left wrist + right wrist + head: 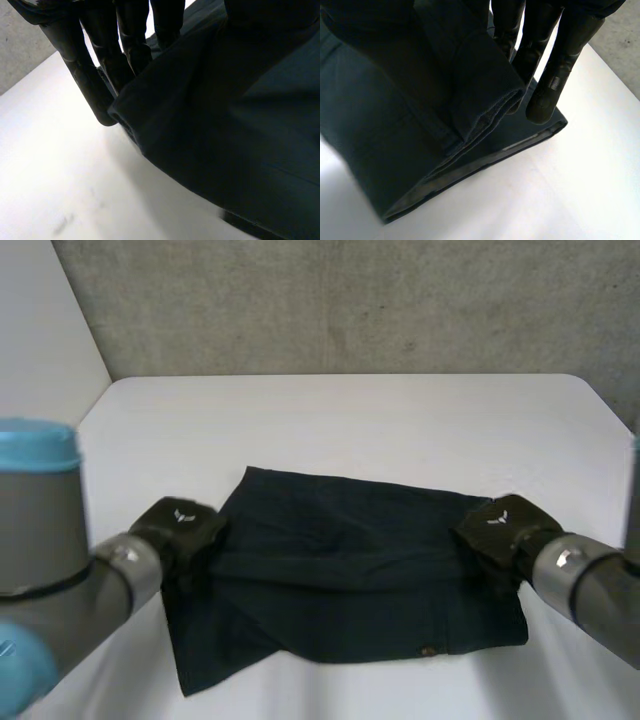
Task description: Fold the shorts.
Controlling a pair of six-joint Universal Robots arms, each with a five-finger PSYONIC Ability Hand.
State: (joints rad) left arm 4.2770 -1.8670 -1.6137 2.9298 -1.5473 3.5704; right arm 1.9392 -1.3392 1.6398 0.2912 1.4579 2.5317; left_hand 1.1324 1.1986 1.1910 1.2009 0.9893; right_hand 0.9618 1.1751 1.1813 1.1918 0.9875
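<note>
Navy shorts (345, 570): spread across the near half of the white table (350, 420), already doubled into a rough rectangle, with a loose corner poking out at 7 o'clock.
Left hand (180, 525): sits at the 9 o'clock edge of the cloth. In its wrist view the fingers (100, 45) run down behind a lifted lip of fabric, and the hand looks clamped on that edge, though the thumb is hidden.
Right hand (500, 525): sits at the 3 o'clock edge. In its wrist view the fingers (560, 60) press against a raised, layered fold, so I read this hand as pinched on the shorts too.
Cloth to hands: the garment stretches between the two hands, each side edge at the fingertips and the middle held up off the table.
Slip risk: several layers are stacked at the right hand's hold, and a thin pinch could drop the lower ones partway through the fold.
Skew risk: if one hand leads the other, the fold will come out crooked, and the stray corner at 7 o'clock could drag or bunch underneath.
Table risk: the near hem is close to the 6 o'clock edge, so a pull that way could slide cloth off.
</note>
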